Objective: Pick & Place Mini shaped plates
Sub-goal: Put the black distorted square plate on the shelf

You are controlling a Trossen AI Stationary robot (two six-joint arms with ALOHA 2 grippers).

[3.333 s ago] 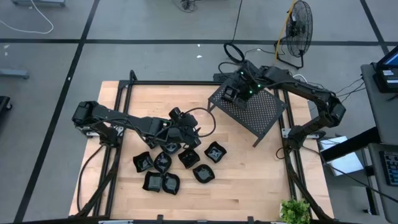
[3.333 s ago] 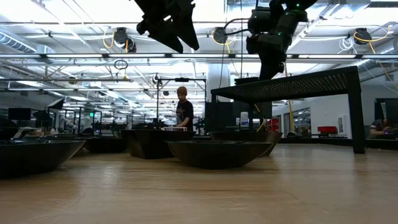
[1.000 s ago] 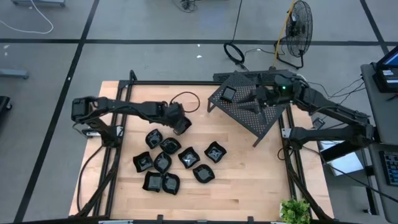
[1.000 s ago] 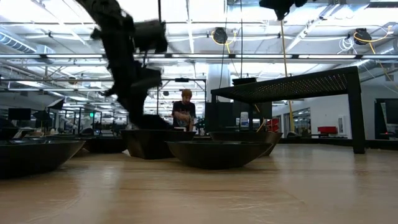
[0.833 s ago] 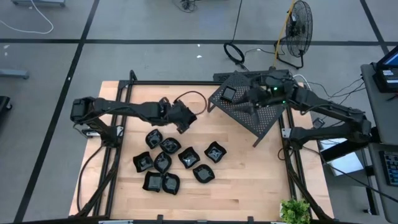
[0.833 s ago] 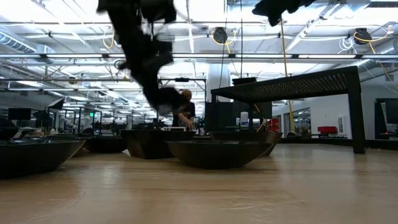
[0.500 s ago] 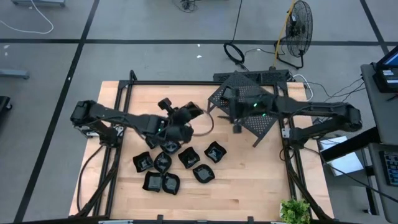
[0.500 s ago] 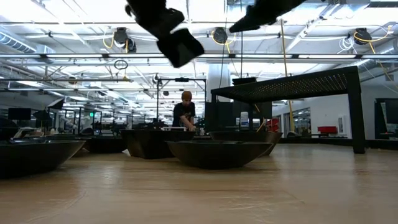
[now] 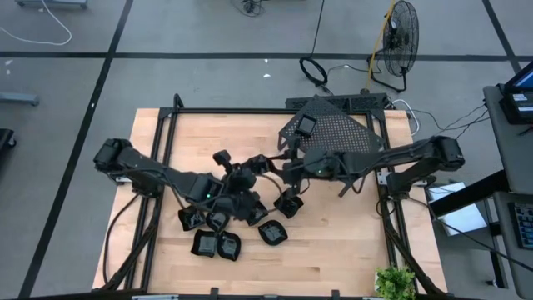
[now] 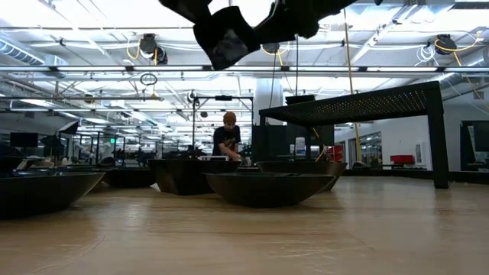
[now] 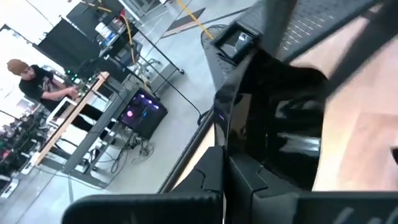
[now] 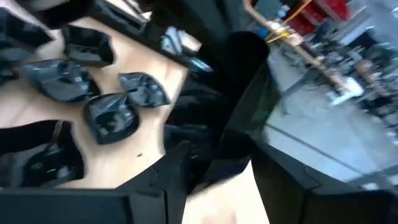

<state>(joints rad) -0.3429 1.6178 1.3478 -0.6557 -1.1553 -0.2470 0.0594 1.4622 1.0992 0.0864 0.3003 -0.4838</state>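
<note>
wide workshop floor surrounds a wooden table (image 9: 333, 250), with a fan (image 9: 401, 37) standing beyond its far edge and a person (image 10: 228, 137) at a bench deep in the room. on the far right part of the table stands a black perforated rack (image 9: 341, 137), and one small dish (image 9: 306, 126) sits on its top near a corner. the other small black dishes (image 9: 218, 243) lie clustered on the wood at mid-table, some touching each other. both arms reach into the middle over that cluster. the left gripper (image 9: 237, 187) hangs above the dishes with its fingers fully closed; a glossy black shape fills its wrist view, but i cannot tell whether that is a dish pinched between the fingers or something beyond them. the right gripper (image 9: 290, 171) sits just beside it, between rack and cluster, above the dish (image 9: 288, 203) nearest the rack, fingers parted and the edge of a black dish visibly between them. the risk i see is crowding: the two wrists are very near each other, so a reach by either could knock the other arm. the dishes are slick and packed close, so a finger coming down on a raised rim could flip one or shove its neighbours. a dish set too near the rack's edge could slide off.
</note>
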